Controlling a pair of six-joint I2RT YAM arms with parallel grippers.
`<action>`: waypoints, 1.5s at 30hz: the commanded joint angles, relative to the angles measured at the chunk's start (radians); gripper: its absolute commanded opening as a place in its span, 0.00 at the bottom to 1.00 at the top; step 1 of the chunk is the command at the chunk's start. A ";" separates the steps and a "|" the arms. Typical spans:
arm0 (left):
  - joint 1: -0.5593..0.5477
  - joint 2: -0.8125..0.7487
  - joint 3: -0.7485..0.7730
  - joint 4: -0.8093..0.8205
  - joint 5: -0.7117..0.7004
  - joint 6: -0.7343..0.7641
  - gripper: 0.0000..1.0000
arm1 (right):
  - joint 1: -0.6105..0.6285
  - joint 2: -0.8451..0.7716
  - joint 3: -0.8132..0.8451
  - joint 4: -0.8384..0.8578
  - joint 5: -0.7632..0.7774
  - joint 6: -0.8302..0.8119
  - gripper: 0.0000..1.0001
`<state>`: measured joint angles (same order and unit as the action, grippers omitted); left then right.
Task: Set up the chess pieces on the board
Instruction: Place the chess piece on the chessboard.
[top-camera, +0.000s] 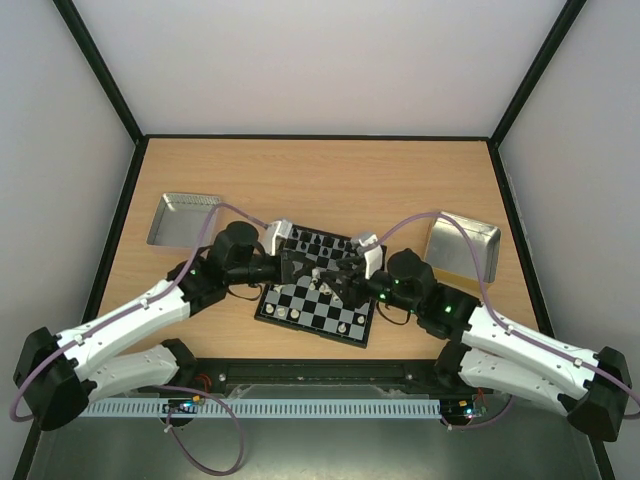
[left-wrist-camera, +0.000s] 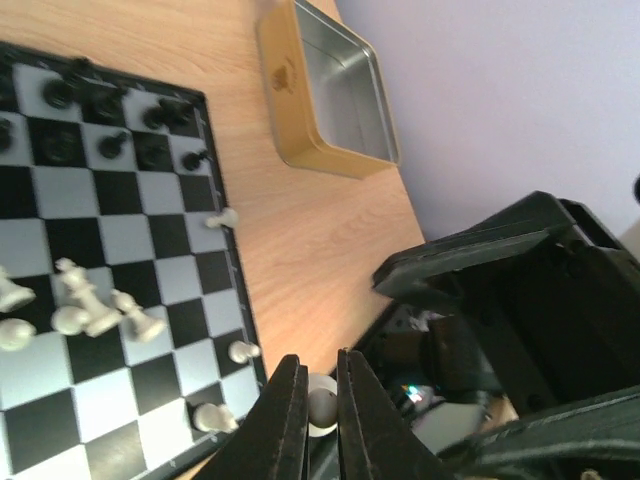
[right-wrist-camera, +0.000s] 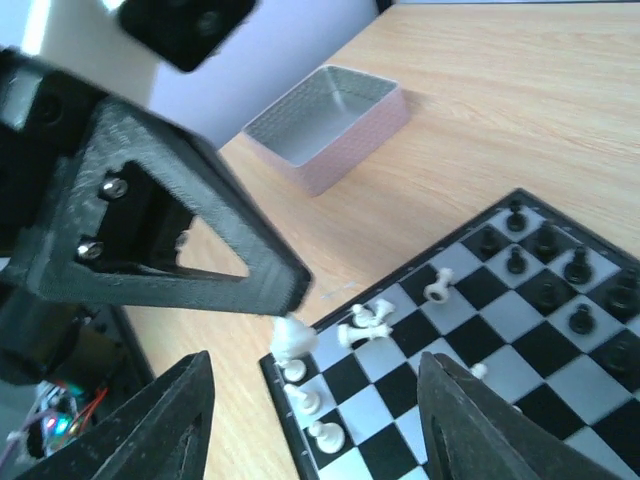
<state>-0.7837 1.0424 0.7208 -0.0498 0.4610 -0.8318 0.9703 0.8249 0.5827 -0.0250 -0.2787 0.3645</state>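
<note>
The board (top-camera: 300, 302) lies at the table's middle, with both grippers over it. My left gripper (top-camera: 322, 272) is shut on a cream-white chess piece (left-wrist-camera: 322, 400), held above the board's middle; the piece also shows in the right wrist view (right-wrist-camera: 293, 338). My right gripper (right-wrist-camera: 315, 358) is open and empty, just above the board and facing the left one. Black pieces (left-wrist-camera: 110, 120) stand in rows along one side. A few white pieces (left-wrist-camera: 90, 305) lie tipped mid-board. White pawns (right-wrist-camera: 300, 397) stand at the board's edge.
A silver metal tray (top-camera: 183, 218) sits at the back left and another metal tray (top-camera: 465, 248) at the right of the board; both look empty. The two arms' bodies reach in from the board's left and right sides.
</note>
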 joint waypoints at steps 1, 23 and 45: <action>0.001 -0.041 0.022 -0.073 -0.171 0.074 0.02 | 0.006 -0.028 0.056 -0.066 0.234 0.077 0.55; -0.464 0.381 0.149 -0.083 -0.642 0.230 0.02 | -0.195 0.117 0.061 -0.328 0.538 0.628 0.58; -0.517 0.643 0.281 -0.174 -0.699 0.276 0.03 | -0.202 0.046 -0.022 -0.335 0.569 0.663 0.58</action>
<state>-1.2957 1.6516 0.9672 -0.2020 -0.2188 -0.5751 0.7738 0.8909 0.5777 -0.3336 0.2455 1.0080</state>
